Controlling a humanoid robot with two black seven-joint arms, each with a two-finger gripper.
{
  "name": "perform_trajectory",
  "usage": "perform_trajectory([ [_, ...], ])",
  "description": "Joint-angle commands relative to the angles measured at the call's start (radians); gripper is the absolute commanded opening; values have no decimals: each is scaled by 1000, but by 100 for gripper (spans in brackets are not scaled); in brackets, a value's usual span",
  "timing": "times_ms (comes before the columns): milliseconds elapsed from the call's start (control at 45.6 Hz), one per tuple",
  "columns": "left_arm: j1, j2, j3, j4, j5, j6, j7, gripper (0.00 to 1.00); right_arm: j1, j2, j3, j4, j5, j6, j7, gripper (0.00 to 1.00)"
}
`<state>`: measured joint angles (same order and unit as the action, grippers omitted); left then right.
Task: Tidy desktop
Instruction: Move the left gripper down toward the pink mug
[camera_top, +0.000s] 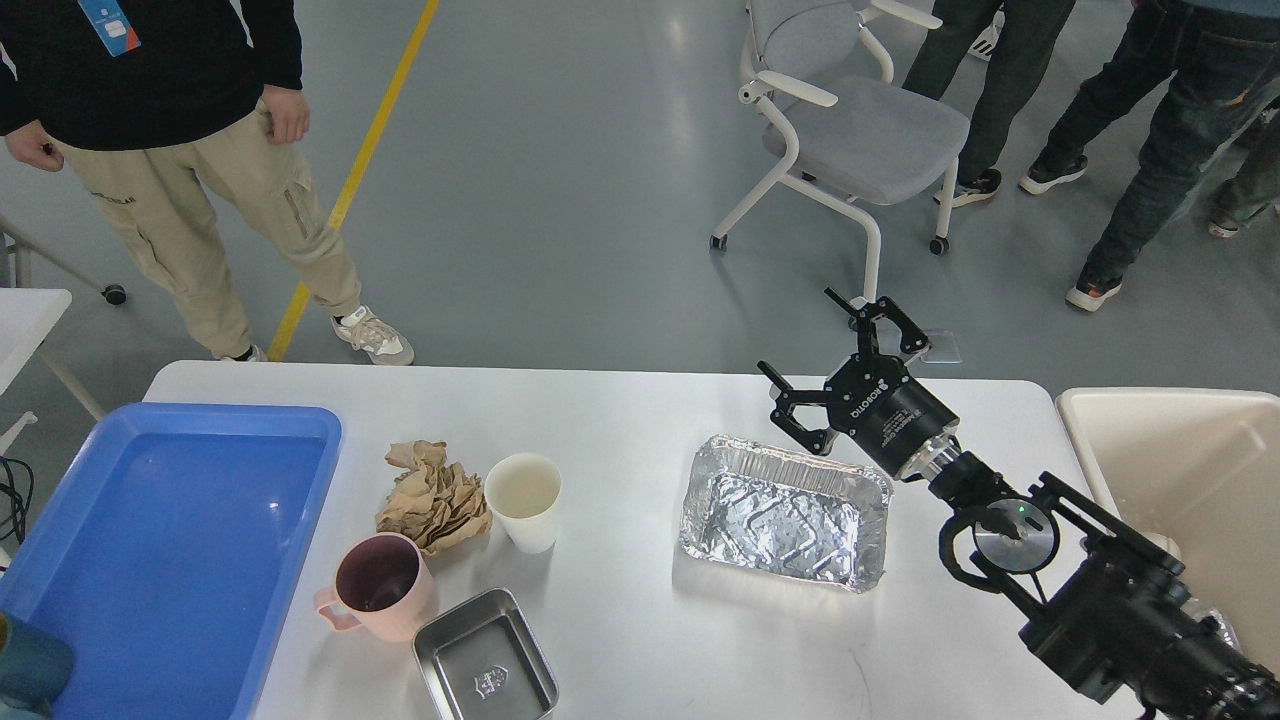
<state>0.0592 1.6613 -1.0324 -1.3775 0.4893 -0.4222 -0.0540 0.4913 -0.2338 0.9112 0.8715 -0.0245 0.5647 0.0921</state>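
Note:
The white desktop (620, 420) carries a crumpled brown paper (432, 496), a white paper cup (523, 500), a pink mug (377, 588), a small steel tray (484, 660) and a foil tray (785, 512). My right gripper (815, 345) is open and empty. It hovers above the table's far edge, just behind the foil tray's far right corner. My left gripper is out of view.
A blue plastic tray (60, 590) lies at the left end of the desktop. A cream bin (1180, 470) stands at the right end. A grey chair (850, 130) and several standing people are on the floor beyond the table.

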Motion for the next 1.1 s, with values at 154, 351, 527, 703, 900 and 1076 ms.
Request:
perform_trajectory([
  [154,-2,-149,-9,26,3,16,-58,97,-20,-19,8,37,0,-2,1,100],
  [351,4,-147,3,29,125,2,-283,97,-34,-51,20,83,0,-5,1,100],
  [527,-16,-199,-9,43,578,2,-366,97,-34,-81,26,112,0,-5,1,100],
  [703,-71,-290,-3,61,1007,-38,-371,97,-34,-76,22,119,0,-5,1,100],
  [900,-239,-429,17,60,1270,-182,-371,97,-19,-67,15,119,0,-2,1,100],
  [1076,-470,-557,210,61,1419,-263,-379,97,-16,-45,11,126,0,0,0,100],
])
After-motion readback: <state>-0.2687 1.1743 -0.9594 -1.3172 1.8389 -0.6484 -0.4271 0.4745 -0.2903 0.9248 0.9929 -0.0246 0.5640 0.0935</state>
